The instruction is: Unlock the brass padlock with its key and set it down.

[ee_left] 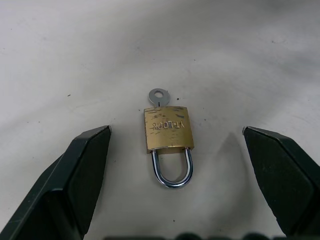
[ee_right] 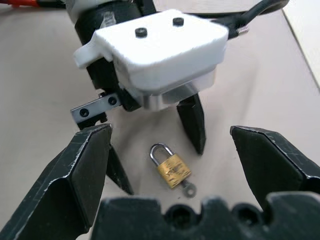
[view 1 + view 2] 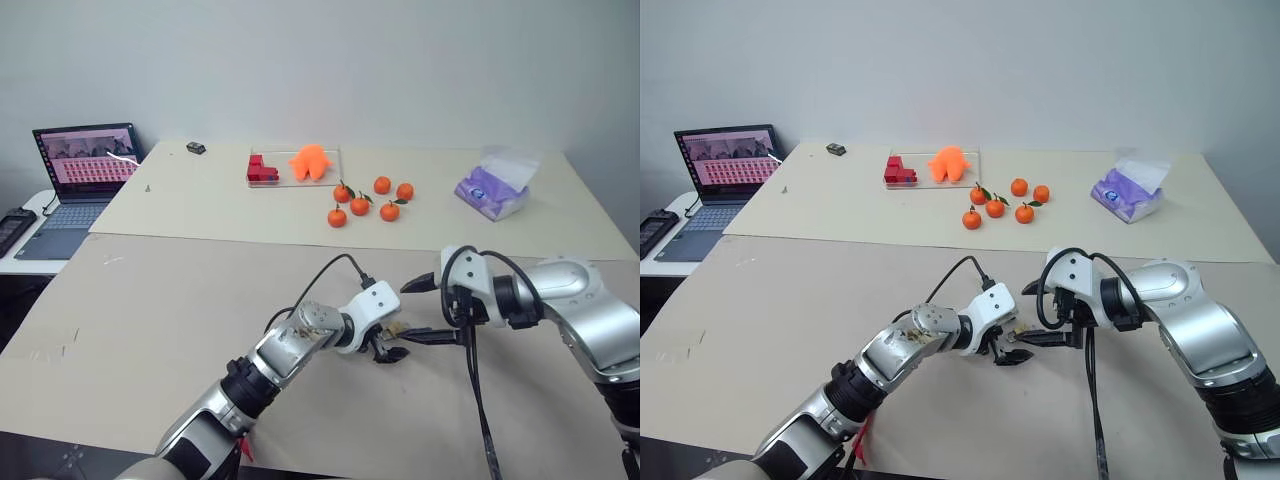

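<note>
Left hand [image 1: 175,145] wide open, fingers [image 1: 75,175] straddling the padlock [image 1: 168,129] without touching it, holding nothing. Right hand [image 2: 170,150] also wide open and empty, pointed at the same spot from the opposite side; its wrist view shows the left hand's white housing just beyond the padlock.

Padlock lies flat on the tabletop [image 3: 150,330], near the front centre, between the two hands. Brass body, silver shackle [image 1: 172,170] seated in the body. Key [image 1: 159,96] is in the keyhole at the end opposite the shackle, its round head sticking out and resting on the tabletop. In the head views the padlock is mostly hidden by the left hand; only a small glint at the fingertips.

Further back on the tabletop: six tangerines [image 3: 360,205] in a loose cluster, well apart from the hands. Behind them a clear tray [image 3: 335,165] with a red block [image 3: 260,170] and an orange toy [image 3: 311,162]. Purple tissue pack [image 3: 492,188] at back right. Small dark object [image 3: 196,148] at back left. Open laptop [image 3: 85,165] on a side table to the left.
</note>
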### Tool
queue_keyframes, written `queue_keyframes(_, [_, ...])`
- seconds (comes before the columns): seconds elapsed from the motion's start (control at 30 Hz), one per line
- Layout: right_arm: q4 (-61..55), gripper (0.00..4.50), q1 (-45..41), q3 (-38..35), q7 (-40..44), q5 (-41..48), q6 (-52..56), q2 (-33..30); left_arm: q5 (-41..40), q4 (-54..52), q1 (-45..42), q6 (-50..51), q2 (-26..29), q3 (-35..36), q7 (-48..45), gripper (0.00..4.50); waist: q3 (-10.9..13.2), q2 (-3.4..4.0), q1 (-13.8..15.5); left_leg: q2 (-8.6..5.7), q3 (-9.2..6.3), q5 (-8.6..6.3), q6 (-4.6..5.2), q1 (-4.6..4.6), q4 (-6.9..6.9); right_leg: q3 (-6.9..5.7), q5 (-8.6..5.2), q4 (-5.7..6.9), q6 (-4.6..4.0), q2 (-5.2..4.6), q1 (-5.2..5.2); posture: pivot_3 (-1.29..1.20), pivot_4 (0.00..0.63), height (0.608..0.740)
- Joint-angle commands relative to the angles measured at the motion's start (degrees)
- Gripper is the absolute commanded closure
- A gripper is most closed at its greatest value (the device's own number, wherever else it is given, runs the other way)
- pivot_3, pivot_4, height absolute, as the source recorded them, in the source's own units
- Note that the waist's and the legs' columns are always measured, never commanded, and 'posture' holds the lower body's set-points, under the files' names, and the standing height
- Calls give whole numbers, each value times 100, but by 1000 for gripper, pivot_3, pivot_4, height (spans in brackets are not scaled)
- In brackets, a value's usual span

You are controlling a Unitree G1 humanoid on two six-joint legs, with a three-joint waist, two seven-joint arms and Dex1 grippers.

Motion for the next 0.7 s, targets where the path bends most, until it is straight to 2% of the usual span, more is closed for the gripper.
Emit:
queue_keyframes(0.03, [-100, 0, -207, -83, 20, 55, 18, -81, 118, 228, -8, 182, -31, 27, 75, 529, 0, 0, 2, -5, -2, 0, 0, 1, 2, 0, 0, 0, 0, 0, 0, 0, 150, 673])
queue_keyframes(0.07, [-100, 0, -228, -82, 25, 64, 27, -86, 125, 248, -8, 195, -47, 23, 58, 618, 0, 0, 1, -7, -4, 0, 0, 5, 5, -1, 0, 0, 0, 0, -2, 0, 150, 673])
queue_keyframes(0.2, [-130, 0, -306, -91, 43, 108, 53, -133, 174, 298, -12, 194, -84, -35, 6, 2307, 0, 0, -1, -11, -16, -1, 2, -4, 3, -1, 0, 0, -1, 1, 0, 0, 150, 673])
queue_keyframes(0.27, [-137, 0, -303, -105, 50, 120, 49, -157, 197, 322, -24, 180, -96, -38, 1, 2891, 0, 1, 1, -14, -20, -4, 6, -5, 3, -1, 0, 0, -1, 2, -1, 0, 150, 673])
queue_keyframes(0.3, [-142, 0, -299, -111, 53, 121, 48, -165, 207, 326, -28, 173, -98, -39, -4, 3389, 0, 1, 4, -15, -20, -6, 10, -8, 3, 0, 0, 0, -1, 1, 0, 0, 150, 673])
queue_keyframes(0.33, [-142, 0, -295, -113, 57, 118, 42, -174, 236, 332, -37, 146, -94, -45, -6, 3664, 0, 1, 7, -16, -22, -6, 11, -15, 4, 0, 0, 0, 0, 1, 2, 0, 150, 673])
queue_keyframes(0.53, [-132, 0, -287, -84, 51, 86, 19, -170, 306, 327, -87, -119, -14, 68, -73, 3676, 0, 1, 17, -30, -28, -7, 12, -15, 5, -1, -2, -1, 3, -13, 4, 0, 150, 673])
queue_keyframes(0.7, [-122, 0, -242, -49, 77, 71, -1, -178, 100, -80, -41, -495, 674, 353, -795, 3676, 1, 2, -28, -28, -32, -7, 12, -19, 0, 0, -3, 2, 4, -10, 4, 0, 150, 673])
